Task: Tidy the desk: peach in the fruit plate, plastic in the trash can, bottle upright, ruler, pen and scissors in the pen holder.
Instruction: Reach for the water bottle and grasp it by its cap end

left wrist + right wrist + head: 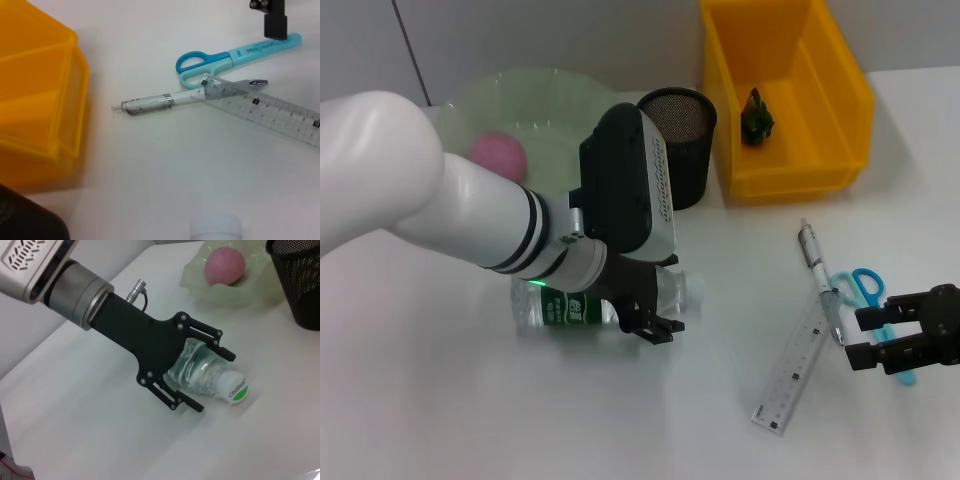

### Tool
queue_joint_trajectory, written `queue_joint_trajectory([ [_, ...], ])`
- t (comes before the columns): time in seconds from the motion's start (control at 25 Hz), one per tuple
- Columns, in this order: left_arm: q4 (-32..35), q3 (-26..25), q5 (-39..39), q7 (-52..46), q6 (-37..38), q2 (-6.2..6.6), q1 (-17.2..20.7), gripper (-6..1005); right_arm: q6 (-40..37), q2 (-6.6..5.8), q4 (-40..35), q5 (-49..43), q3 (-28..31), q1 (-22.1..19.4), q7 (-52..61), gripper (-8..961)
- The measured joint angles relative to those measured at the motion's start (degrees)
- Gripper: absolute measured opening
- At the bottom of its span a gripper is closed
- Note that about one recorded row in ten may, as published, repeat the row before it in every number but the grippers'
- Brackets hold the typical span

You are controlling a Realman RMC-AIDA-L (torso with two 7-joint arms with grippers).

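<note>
Bottle [605,305] is seen lying on its side on the bench [440,400], straddled near the neck by the left claw [655,322], fingers spread, nothing gripped. Uprighting is judged in hand; closing is needed next. Right claw [880,335], open, is parked over the scissors [868,290].

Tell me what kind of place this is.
Probably an office desk set up as a robot test bench: a plain white tabletop with a ruler, pen and scissors lying loose, a black mesh pen holder, and a yellow bin serving as the trash can.
</note>
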Motion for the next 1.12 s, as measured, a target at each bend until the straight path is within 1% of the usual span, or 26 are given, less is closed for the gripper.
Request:
queue_joint_trajectory([
  [0.6,0.63,1.74,0.67,-0.03,-2.04,0.01,0.21,658,-0.12,-0.10,0.00,0.00,0.00,0.02,-0.06,833],
  [0.68,0.60,1.77,0.76,0.07,-2.44,0.01,0.23,486,-0.12,-0.10,0.00,0.00,0.00,0.06,-0.06,833],
  [0.92,0.52,2.34,1.04,0.32,-3.08,0.01,0.29,448,-0.11,-0.14,0.00,0.00,0.00,0.17,0.07,833],
  [1.12,0.75,3.21,2.89,-0.20,-3.56,0.01,0.41,447,-0.11,-0.10,0.00,0.01,0.00,0.26,0.09,833],
])
